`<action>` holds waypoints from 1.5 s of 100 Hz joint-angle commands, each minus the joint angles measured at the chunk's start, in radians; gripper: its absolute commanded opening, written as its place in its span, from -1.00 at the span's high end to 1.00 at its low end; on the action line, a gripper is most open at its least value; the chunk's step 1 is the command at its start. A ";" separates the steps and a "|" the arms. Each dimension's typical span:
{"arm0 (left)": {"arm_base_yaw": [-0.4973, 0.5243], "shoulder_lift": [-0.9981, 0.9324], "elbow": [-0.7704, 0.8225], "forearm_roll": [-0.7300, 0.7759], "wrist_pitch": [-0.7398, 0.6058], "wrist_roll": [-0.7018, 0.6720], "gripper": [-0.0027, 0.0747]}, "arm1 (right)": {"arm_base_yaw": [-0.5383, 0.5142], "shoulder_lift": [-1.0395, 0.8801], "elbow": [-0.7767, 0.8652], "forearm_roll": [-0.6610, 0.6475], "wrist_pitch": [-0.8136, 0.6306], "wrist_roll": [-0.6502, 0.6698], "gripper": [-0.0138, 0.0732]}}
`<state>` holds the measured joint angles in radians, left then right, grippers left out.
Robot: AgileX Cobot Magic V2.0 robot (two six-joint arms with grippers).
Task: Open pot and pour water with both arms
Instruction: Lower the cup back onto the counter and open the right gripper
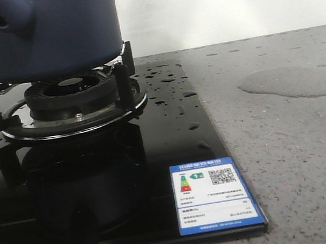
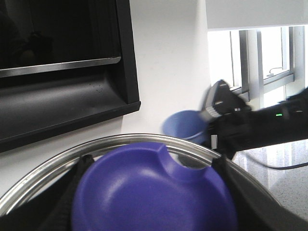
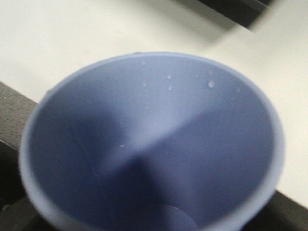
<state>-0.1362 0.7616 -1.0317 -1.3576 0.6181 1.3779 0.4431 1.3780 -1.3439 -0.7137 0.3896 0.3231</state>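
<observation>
1. In the front view no claw shows; the pot [image 1: 45, 32] is cut off by the frame's top edge.
2. In the left wrist view, the left claw [image 2: 154, 192] has dark fingers [image 2: 65, 202] either side of a purple-blue lid [image 2: 154, 192] rimmed in steel; it looks pinched on the lid, though contact is hidden.
3. The right wrist view is filled by a light blue cup [image 3: 154, 144], blurred, with droplets inside. The right claw itself shows in the left wrist view, holding the cup.
4. The pot sits on the burner stand [image 1: 71, 102] of the black hob [image 1: 117, 184].
5. Water [image 1: 292, 81] lies as a flat puddle on the grey table [image 1: 306, 174], with open room around it.
</observation>
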 commanded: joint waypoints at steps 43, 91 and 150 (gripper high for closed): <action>-0.005 0.032 -0.033 -0.065 -0.021 -0.010 0.25 | -0.384 -0.290 0.836 0.076 -0.883 0.122 0.14; -0.005 0.042 -0.033 -0.066 0.023 -0.010 0.25 | -0.385 -0.238 0.872 0.085 -1.016 0.124 -0.56; -0.005 0.129 -0.033 -0.088 0.027 -0.010 0.25 | -0.383 -0.569 0.872 0.092 -1.015 0.128 -0.82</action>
<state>-0.1362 0.8601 -1.0317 -1.3592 0.6712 1.3779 0.0640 0.8893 -0.4475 -0.6473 -0.5560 0.4487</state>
